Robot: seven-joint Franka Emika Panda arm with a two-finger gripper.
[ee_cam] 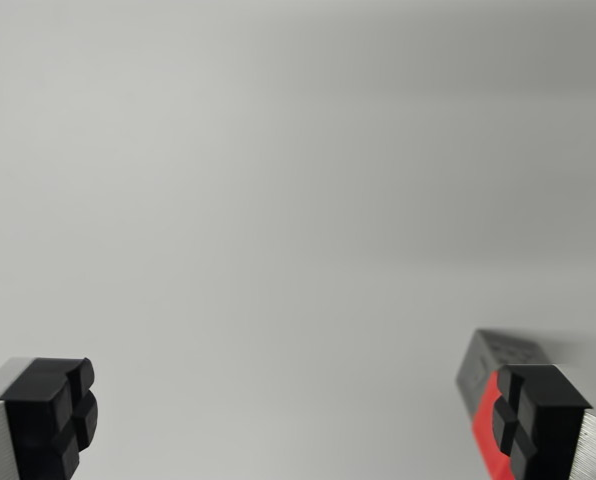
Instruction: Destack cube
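in the wrist view your gripper (293, 420) has its jaws spread wide, nothing between them, over a grey worktop (298, 200). a red cube and a grey one show partly behind the right finger. you look to be at the searching step; next, bring the stack into full view.

Both fingers (48, 415) of the gripper (293, 415) are cut off by the bottom edge, the left one also by the left edge and the right one by the right edge. The grey surface (298, 180) behind them is a featureless blur.
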